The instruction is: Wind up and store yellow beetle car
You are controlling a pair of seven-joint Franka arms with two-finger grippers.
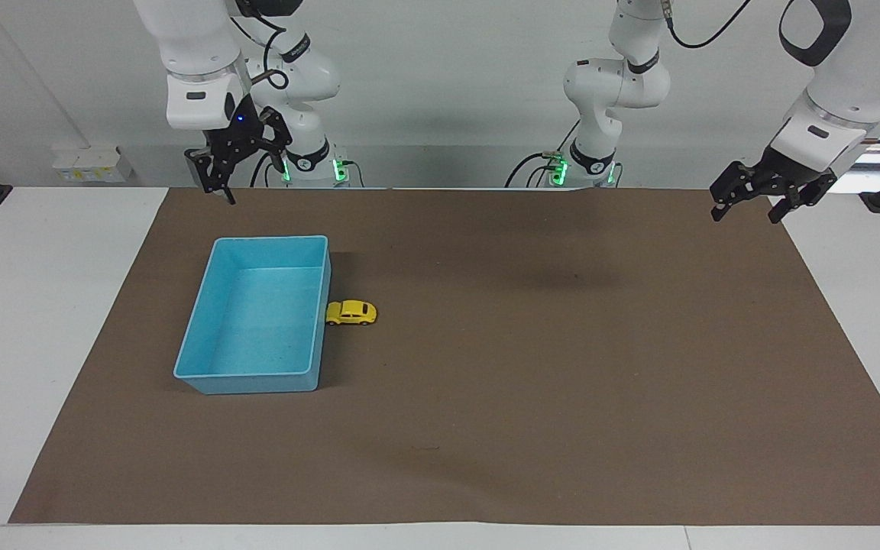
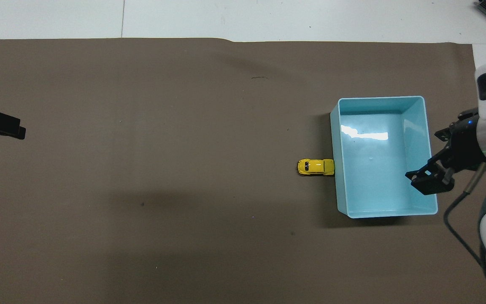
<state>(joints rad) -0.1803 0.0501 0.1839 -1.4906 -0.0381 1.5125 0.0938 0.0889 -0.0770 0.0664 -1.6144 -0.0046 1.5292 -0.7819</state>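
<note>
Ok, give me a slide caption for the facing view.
Yellow beetle car sits on the brown mat against the blue bin; right gripper and left gripper hang raised, open.
</note>
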